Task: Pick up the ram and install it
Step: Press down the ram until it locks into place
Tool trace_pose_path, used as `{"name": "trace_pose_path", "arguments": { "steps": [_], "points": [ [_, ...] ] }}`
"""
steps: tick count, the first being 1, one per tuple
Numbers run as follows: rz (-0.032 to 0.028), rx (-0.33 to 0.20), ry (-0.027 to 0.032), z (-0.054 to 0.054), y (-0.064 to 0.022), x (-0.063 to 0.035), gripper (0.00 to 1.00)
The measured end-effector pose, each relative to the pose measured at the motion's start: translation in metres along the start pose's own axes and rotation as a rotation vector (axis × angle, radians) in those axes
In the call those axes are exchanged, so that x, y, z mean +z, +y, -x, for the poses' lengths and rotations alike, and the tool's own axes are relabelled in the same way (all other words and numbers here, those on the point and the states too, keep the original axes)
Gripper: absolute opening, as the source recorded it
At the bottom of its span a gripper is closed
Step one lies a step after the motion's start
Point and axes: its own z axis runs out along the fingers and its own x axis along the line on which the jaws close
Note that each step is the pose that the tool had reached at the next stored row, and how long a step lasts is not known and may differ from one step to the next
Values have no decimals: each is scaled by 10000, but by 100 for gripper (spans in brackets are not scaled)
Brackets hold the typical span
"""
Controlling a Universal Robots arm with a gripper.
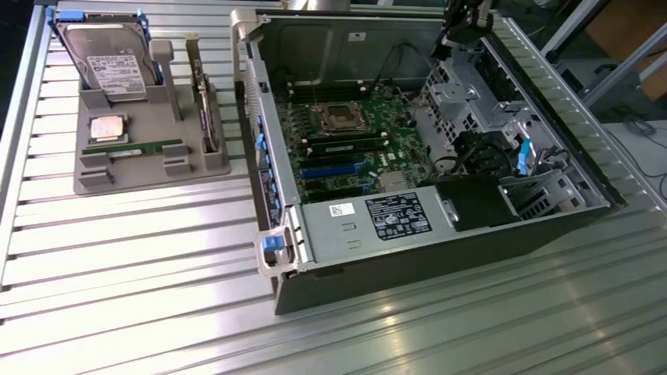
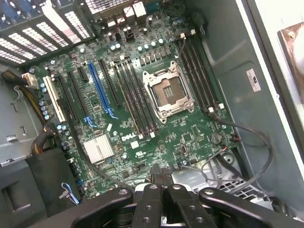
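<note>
A: Now, looking for the ram [image 1: 133, 148]. Finding it lying lengthwise in a slot of the gray holder [image 1: 105, 184], at the exterior view's left.

B: Seeing it too. Sitting just beside the square processor chip [image 1: 108, 126], and resting untouched on the near side of it.

A: Noticing the hard drive [image 1: 105, 62] standing at the holder's far end, and the expansion card [image 1: 205, 109] standing on edge along the holder's side, nearest the computer case [image 1: 417, 262].

B: Agreeing. Lying open on the ribbed metal table [image 1: 125, 281], that case, with the motherboard [image 2: 190, 137] facing up.

A: Picking out the empty processor socket [image 2: 166, 92], with long dark memory slots [image 2: 199, 80] running along both sides.

B: And locating the gripper [image 1: 461, 35] hanging over the case's far corner, well apart from the ram.

A: Looking down from the wrist, seeing the gripper [image 2: 162, 176] above the board's edge. Not managing to tell whether the jaws are clenched or released.
</note>
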Motion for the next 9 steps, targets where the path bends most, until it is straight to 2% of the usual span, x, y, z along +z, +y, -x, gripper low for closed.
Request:
{"name": "trace_pose_path", "arguments": {
  "steps": [4, 5, 8, 9],
  "points": [
    [-100, 828, 135, 0, -1, 15, 11],
    [-136, 1096, 187, -1, -1, 21, 11],
    [-199, 1607, 276, -1, -2, 32, 11],
    [-235, 1891, 328, -1, -2, 38, 11]
  ]
}}
